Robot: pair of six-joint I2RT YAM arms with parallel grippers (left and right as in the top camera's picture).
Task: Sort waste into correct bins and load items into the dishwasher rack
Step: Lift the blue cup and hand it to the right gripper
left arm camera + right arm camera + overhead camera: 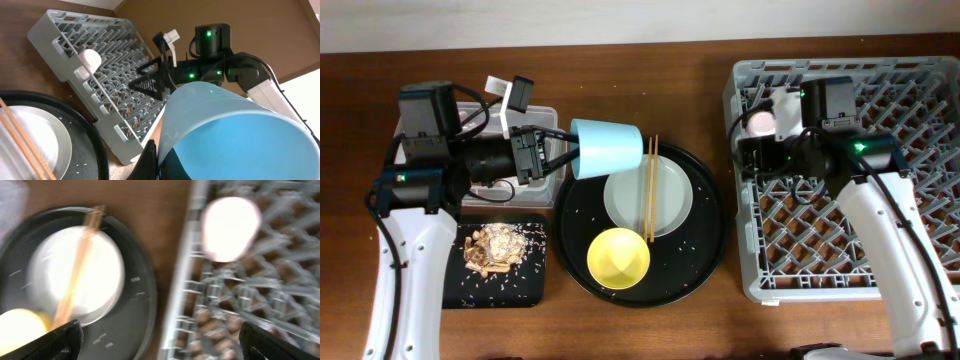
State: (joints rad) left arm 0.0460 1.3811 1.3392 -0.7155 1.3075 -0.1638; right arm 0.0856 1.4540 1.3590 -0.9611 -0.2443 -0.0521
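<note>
Gripping blue cup (607,148), left gripper (565,152) (clamped); right gripper (167,342) wide over rack (920,110)

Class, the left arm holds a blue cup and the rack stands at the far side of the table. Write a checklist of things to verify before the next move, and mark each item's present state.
1. Left gripper shut on the pale blue plastic cup: ok.
2. Cup lifted clear of the large round black tray: cannot tell.
3. Right gripper open and empty: ok.
4. Small pink cup in the grey plastic lattice rack: ok.
5. Free room in the rack: ok, most of it is bare.
6. Route to the rack: not ok, the right arm hangs over its left part, probably in the way.
</note>
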